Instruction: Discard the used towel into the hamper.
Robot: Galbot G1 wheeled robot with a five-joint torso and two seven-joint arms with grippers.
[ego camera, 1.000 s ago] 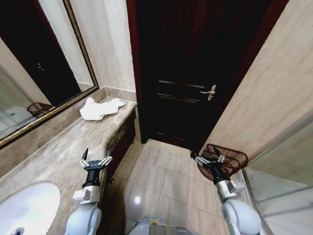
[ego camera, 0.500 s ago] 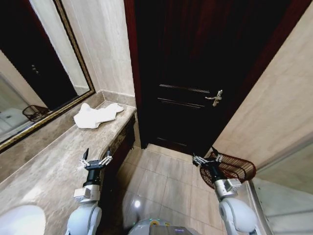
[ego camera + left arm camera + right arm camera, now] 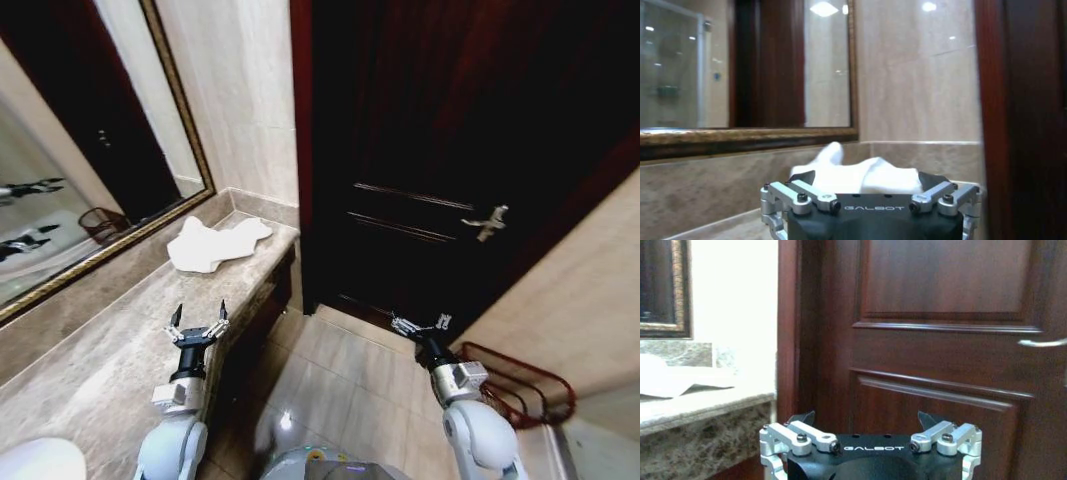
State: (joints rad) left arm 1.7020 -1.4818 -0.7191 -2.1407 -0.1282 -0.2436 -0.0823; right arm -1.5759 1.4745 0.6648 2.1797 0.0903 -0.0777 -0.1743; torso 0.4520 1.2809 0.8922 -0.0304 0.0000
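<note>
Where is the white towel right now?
In the head view the towel lies crumpled on the marble counter, on the robot's left, near the mirror and the dark door.

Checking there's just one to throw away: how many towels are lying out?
1. A white crumpled towel lies at the far end of the marble counter, near the mirror and the door frame. Others may be out of sight.

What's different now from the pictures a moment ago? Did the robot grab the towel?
No grab. Only the camera turned with the robot, so the whole view shifted: the door now fills more of it and the hamper sits lower right. The towel still lies on the counter. The left gripper and right gripper stay raised, jaws open and empty.
</note>
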